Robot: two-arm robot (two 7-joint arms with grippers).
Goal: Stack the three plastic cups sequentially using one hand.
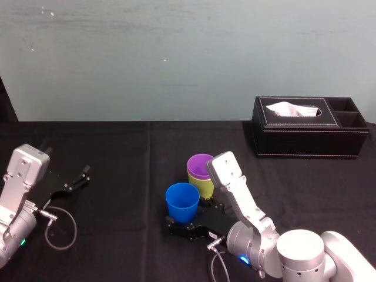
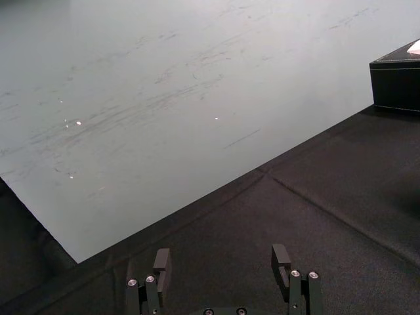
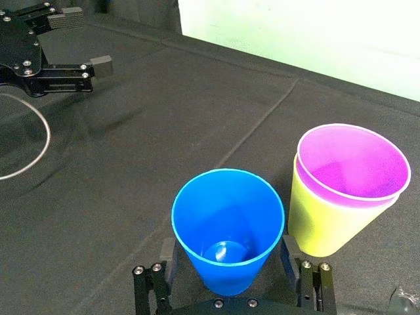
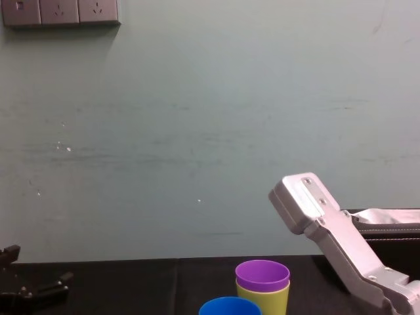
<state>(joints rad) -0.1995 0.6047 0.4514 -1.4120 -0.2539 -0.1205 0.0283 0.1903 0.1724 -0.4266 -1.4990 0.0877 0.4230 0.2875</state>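
- The black cloth-covered worktop is matte and faintly creased, a soft footing for light cups.
- The black stitched-leather tissue box stands at the far right, well apart from the cups.
- The right claw, on the silver arm, has its fingers spread wide on both sides of the blue cup, low down and not yet gripping.
- The left claw is parked at the worktop's left, spread wide and empty.
- The purple plastic cup sits nested in the yellow-green plastic cup, with its rim showing above.
- The blue plastic cup is smooth, tapered and thin-walled, and sits just beside that pair near mid-worktop.
- It likely needs a gentle squeeze, a lift clear of the purple rim, centring, then an upright descent.
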